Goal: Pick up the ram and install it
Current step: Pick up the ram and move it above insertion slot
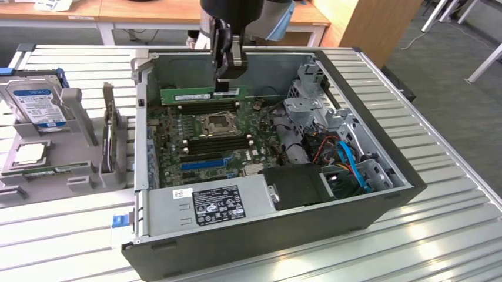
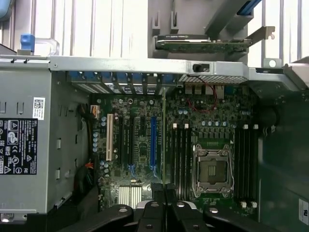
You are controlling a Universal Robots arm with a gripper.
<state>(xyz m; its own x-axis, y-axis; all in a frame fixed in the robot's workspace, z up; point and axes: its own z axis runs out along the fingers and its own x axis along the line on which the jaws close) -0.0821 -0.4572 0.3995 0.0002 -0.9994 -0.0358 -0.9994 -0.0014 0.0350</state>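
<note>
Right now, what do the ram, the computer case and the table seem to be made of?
The ram: green circuit board, matt, carrying dark chips and a white label; likely fibreglass laminate. The computer case: seemingly sheet metal, dark paint outside, bare grey inside with folded edges. The table: probably aluminium, pale ribbed slats with a dull shine.

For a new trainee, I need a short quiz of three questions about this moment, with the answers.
1. True or false: the gripper holds the ram.
2. Where is the ram? A) seated in a slot; B) in the air over the motherboard, inside the open case; C) lying on the table.
3. Fill in: at the exterior view's left, outside the case, a ___ with a blue and white label stands in a grey holder.
Key: 1 true; 2 B; 3 hard drive.
</note>
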